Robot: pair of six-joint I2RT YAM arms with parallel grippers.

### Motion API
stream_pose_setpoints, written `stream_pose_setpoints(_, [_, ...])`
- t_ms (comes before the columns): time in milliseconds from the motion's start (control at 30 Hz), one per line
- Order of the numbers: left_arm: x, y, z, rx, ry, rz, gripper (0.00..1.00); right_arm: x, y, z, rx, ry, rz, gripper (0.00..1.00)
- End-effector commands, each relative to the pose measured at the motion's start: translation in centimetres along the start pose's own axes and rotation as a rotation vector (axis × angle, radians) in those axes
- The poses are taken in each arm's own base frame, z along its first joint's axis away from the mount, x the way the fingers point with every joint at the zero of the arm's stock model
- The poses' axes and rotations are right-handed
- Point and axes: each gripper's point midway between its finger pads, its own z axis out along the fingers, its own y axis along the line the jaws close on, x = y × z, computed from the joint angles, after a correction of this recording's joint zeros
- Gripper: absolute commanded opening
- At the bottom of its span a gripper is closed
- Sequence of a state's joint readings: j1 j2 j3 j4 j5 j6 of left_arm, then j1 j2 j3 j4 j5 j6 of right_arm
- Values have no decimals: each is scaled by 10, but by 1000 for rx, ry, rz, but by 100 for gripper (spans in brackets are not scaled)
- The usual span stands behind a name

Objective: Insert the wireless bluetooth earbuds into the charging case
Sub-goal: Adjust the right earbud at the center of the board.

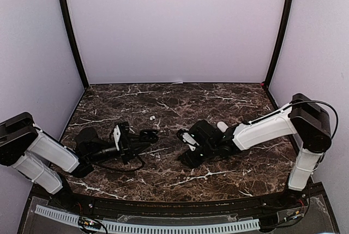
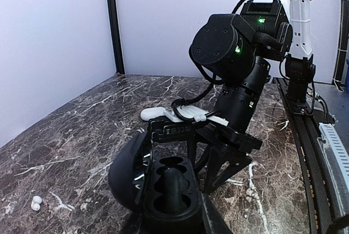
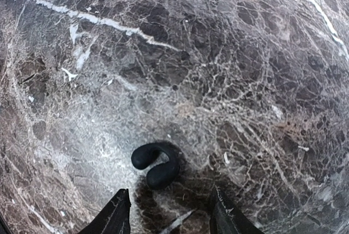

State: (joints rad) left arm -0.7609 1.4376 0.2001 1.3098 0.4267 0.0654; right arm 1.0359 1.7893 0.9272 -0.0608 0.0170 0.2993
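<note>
Your right gripper [image 3: 169,195] is low over the marble table [image 3: 245,54], and its fingers [image 3: 117,215] stand apart. One black earbud [image 3: 155,166] lies on the stone just ahead of the fingertips, in line with the gap between them — neither finger touches it.

Your left gripper [image 1: 132,137] is clamped on the black charging case [image 2: 170,187]. The case is open, the lid [image 2: 126,175] hangs at its left side and the wells are visible. Close ahead of this gripper stands the right wrist. The white earbuds [image 2: 36,203] lie on the table well off to its left — and a white case [image 2: 154,114] lies farther ahead, behind the right gripper.
</note>
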Motion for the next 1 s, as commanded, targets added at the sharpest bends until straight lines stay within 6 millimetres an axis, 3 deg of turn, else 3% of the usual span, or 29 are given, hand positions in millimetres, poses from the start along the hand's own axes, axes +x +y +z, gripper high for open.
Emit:
stream_pose_setpoints(0, [1,-1,-7,-3,-1,-5,13,-7,0,7,45,-8,-32,49])
stream_pose_setpoints(700, [0,-1,-7,-4,-4,-3,13,-9,-37,2,247,-31,-16,34])
stream_pose_setpoints(967, [1,-2,-7,-2,-2,-3,13,-3,-50,-15,291,-37,-21,34])
